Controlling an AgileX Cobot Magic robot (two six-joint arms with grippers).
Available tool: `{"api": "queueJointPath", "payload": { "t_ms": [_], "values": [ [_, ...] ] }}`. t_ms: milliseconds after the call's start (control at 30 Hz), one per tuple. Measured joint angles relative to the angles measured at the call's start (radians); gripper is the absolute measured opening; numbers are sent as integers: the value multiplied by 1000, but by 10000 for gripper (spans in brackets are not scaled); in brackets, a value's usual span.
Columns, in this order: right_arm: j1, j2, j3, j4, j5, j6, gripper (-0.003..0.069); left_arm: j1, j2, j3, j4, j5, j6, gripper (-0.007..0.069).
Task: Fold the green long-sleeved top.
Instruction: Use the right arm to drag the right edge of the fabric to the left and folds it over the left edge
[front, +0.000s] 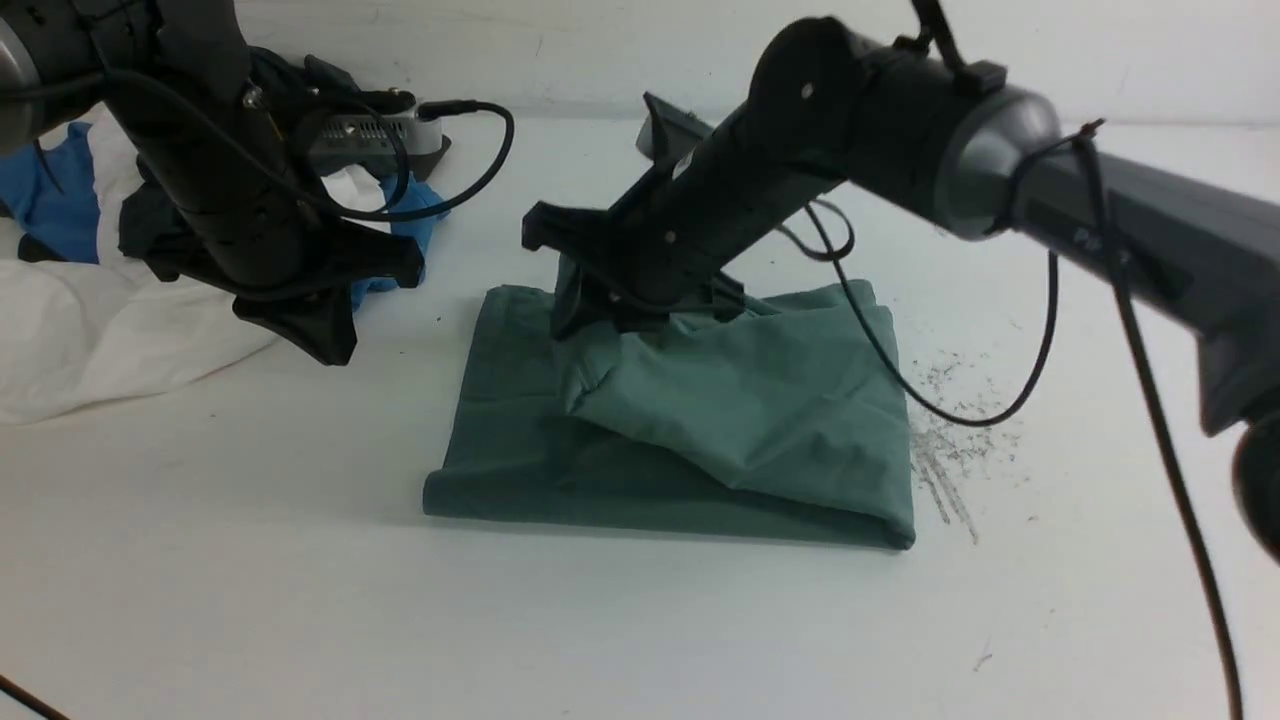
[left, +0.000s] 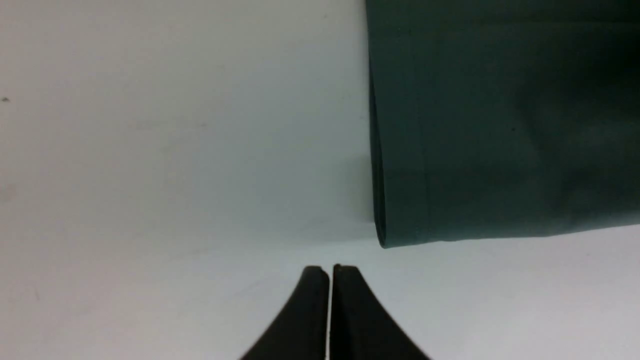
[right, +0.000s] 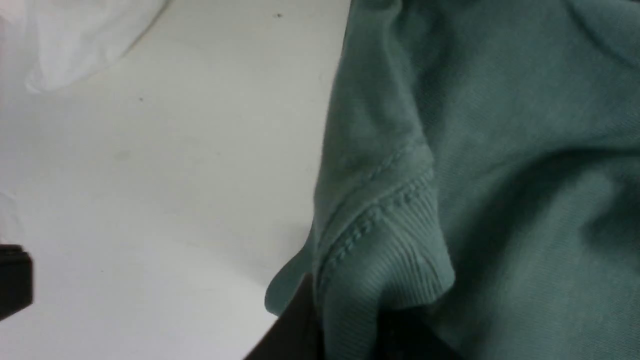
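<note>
Left gripper (front: 322, 340) hangs clenched and empty, its fingers pressed together well above the table (front: 250, 580). It is near the left edge of the green top (front: 720, 430) but not touching it.

Nearest the robot, the green top shows a clean, rounded fold along its front edge. The whole garment lies in the middle of the table as a compact rectangle with no sleeve trailing out. Above that edge sits a second layer, rumpled and a little askew, so a darker strip of the lower layer shows along the left side and the front.

Farther back, the right gripper (front: 585, 315) is raised over the left part of the rectangle, grasping a ribbed band (right: 395, 250) of the top. The cloth rises in a small peak toward it. Beyond, at the far left of the table, a heap of clothes (front: 90, 320) in white, blue and black lies well apart from the top.

Judged from this, most of the folding is done: the sleeves look tucked in and the body is doubled over. What seems left is to lay the held band flat, let it go, and perhaps smooth the upper layer so its edges meet those beneath. Whether another fold is meant I cannot tell.
</note>
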Motion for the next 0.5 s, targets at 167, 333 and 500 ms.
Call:
{"api": "queueJointPath", "payload": {
  "t_ms": [167, 333, 500],
  "values": [
    [28, 43, 0, 63, -61, -19, 222, 0, 0, 0, 0, 0, 0, -4],
    [36, 54, 0, 162, -67, -64, 400, 0, 0, 0, 0, 0, 0, -4],
    [11, 45, -34, 165, 22, -156, 487, 0, 0, 0, 0, 0, 0, -4]
  ]
}}
